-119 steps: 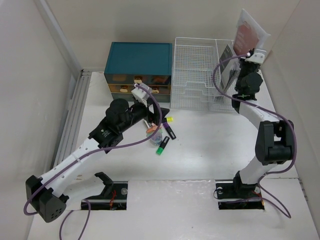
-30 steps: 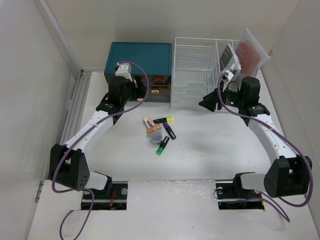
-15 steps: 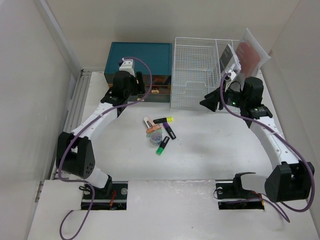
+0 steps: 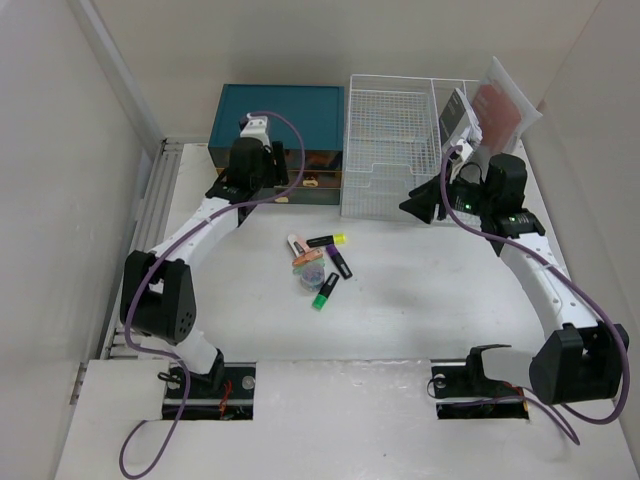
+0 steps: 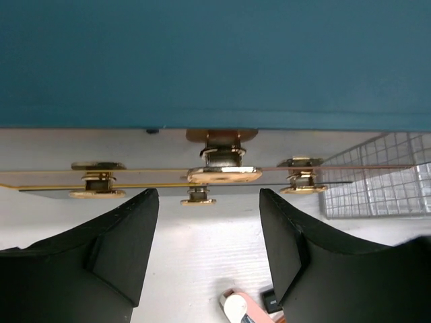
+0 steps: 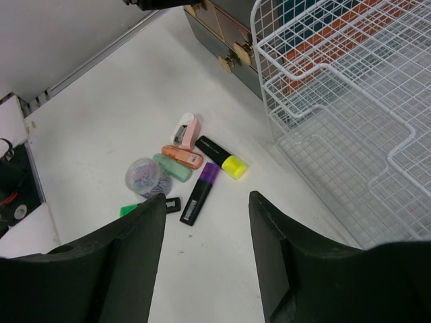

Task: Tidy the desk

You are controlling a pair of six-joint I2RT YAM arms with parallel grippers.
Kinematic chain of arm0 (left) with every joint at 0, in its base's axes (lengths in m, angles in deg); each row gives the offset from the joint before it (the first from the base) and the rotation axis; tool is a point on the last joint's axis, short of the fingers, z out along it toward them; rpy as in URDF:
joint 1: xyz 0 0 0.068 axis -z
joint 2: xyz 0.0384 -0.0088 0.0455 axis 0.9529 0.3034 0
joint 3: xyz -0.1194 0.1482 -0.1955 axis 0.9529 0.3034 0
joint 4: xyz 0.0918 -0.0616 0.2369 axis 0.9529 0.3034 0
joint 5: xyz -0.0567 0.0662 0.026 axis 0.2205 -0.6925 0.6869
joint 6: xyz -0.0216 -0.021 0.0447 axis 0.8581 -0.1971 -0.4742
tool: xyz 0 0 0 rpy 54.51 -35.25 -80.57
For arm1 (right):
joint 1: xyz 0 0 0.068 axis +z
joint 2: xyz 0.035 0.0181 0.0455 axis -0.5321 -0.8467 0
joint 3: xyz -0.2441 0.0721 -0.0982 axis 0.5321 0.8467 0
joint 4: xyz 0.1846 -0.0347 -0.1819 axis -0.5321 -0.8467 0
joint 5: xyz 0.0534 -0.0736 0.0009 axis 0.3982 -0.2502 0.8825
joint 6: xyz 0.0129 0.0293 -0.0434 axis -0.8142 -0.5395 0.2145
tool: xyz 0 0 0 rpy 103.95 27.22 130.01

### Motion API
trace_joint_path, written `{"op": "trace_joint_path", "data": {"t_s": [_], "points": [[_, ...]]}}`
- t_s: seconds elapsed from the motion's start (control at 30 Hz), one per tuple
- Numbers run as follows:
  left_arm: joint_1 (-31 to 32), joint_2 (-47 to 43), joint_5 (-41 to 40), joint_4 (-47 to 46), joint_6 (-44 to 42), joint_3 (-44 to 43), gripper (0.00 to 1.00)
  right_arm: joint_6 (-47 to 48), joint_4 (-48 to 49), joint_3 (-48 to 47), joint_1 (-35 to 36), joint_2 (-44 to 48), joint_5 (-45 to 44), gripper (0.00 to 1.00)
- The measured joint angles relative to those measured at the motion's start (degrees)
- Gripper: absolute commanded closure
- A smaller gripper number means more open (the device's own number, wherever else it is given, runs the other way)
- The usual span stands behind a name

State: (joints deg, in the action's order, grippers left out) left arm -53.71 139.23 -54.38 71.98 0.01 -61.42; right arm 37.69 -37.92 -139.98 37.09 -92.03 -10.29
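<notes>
Two grippers were seen with jaws parted and nothing grasped. The left gripper [image 5: 207,196] was set at the front of the teal drawer box [image 4: 278,115], its fingers either side of a brass knob [image 5: 223,175] and not touching it. The right gripper [image 6: 207,199] was hung to the right of the clutter, beside the wire-mesh file rack [image 4: 390,140].

The desk [image 4: 430,290], white and matte, was spread under everything, with the arms bolted at its near edge. It was judged rigid and fixed, nothing to lift, so the handling falls on what lies on it.

Near its middle a small pile was noted:
- yellow-capped highlighter [image 6: 222,156]
- purple highlighter [image 6: 201,190]
- pink stapler [image 6: 183,131]
- clip jar [image 6: 143,177]

The highlighters were judged light, stiff and smooth, best pinched across the barrel at mid-length. The clip jar was judged round and slick, liable to roll, and best taken across its sides. The knob was judged small, polished and easily slipped off, so it should be pinched squarely behind its head.

Drawer fronts were seen edge-on from the left wrist, so the knob's drawer could not be told. Drawer contents were not shown. The green highlighter [image 4: 322,295] was partly covered by a finger in the right wrist view. Papers [image 4: 495,95] in the rack's upright slot could not be read.
</notes>
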Motion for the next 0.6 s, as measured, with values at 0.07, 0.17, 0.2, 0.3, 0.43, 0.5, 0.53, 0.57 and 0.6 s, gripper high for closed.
{"op": "trace_joint_path", "data": {"t_s": [0.07, 0.17, 0.2, 0.3, 0.43, 0.5, 0.53, 0.57, 0.6], "points": [[0.00, 0.20, 0.00, -0.02, 0.04, -0.61, 0.42, -0.02, 0.00, 0.00, 0.00, 0.00, 0.02, 0.42], [0.00, 0.20, 0.07, -0.11, 0.22, -1.03, 0.42, -0.17, 0.00, 0.00, 0.00, 0.00, 0.02, 0.42], [0.00, 0.22, 0.07, -0.11, 0.28, -1.14, 0.42, -0.22, 0.00, 0.00, 0.00, 0.00, 0.02, 0.42], [0.00, 0.31, -0.02, -0.04, 0.37, -1.66, 0.44, -0.44, 0.00, 0.00, 0.00, 0.00, 0.04, 0.42], [0.00, 0.92, -0.55, -0.02, 0.70, -3.13, 0.56, -0.68, 0.00, 0.00, 0.00, 0.00, 0.04, 0.42], [0.04, 1.31, -0.46, -0.04, 0.90, -3.61, 0.57, -0.81, 0.00, 0.00, 0.00, 0.00, 0.07, 0.42], [0.07, 1.49, -0.42, -0.04, 1.03, -3.69, 0.59, -0.81, -0.02, 0.00, 0.00, 0.00, 0.07, 0.42], [0.09, 1.57, -0.33, -0.07, 1.18, -3.72, 0.59, -0.83, 0.00, 0.00, 0.00, 0.00, 0.07, 0.42], [0.11, 1.57, -0.28, -0.07, 1.22, -3.72, 0.59, -0.83, 0.00, 0.00, 0.00, 0.00, 0.07, 0.42]]}}
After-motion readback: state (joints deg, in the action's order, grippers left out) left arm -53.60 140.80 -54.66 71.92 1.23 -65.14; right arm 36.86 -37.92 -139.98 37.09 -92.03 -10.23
